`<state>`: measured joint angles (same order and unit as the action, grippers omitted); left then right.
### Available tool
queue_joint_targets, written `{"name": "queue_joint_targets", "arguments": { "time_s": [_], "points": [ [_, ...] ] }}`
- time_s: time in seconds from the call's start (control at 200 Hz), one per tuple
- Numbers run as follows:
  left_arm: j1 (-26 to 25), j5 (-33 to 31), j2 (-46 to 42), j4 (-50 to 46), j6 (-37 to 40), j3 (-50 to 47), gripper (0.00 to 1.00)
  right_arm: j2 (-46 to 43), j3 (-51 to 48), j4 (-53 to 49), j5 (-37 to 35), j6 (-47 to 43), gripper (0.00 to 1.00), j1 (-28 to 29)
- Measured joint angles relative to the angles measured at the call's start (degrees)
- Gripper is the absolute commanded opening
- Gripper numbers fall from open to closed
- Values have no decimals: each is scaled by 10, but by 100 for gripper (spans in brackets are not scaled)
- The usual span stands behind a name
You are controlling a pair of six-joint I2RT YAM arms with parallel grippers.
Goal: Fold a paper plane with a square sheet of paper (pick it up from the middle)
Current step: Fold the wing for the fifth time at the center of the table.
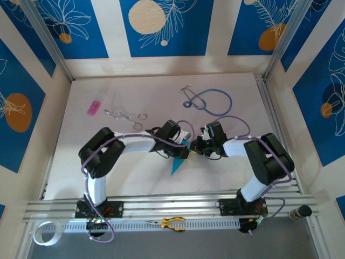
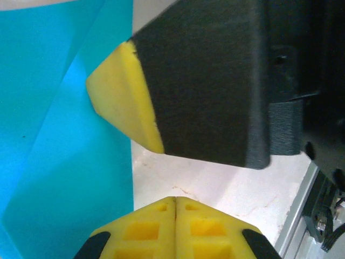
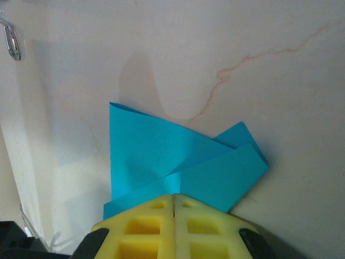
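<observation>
Pinching the creased square sheet of paper (image 3: pixel 161 156), the right gripper (image 3: pixel 174 198) could skew its folds by tugging against the left gripper (image 2: pixel 175 202), whose fingers (image 2: pixel 143 232) are pressed together alongside.

The paper (image 1: pixel 178 161) lies at the middle of the table (image 1: pixel 70 162). The stethoscope (image 1: pixel 231 101) is behind it to the right, the forceps (image 1: pixel 121 114) behind left, and the pliers (image 1: pixel 172 222) on the near rail (image 1: pixel 215 224).
</observation>
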<state>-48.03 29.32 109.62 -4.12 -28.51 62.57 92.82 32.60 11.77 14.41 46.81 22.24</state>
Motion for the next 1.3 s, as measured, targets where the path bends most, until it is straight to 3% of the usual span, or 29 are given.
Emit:
{"name": "queue_joint_targets", "arguments": {
  "time_s": [0.315, 0.94, 1.301],
  "points": [
    [-2, -12, 4, -8, 32, -24, 7, 0, 0, -2, 3, 0, 2, 0],
    [-4, -15, -137, 18, 25, -207, 7, 2, -2, -11, 28, -1, 3, -2],
    [-10, -21, -186, -21, 15, -243, 4, 4, 0, -11, 34, -2, 3, -4]
  ]
}}
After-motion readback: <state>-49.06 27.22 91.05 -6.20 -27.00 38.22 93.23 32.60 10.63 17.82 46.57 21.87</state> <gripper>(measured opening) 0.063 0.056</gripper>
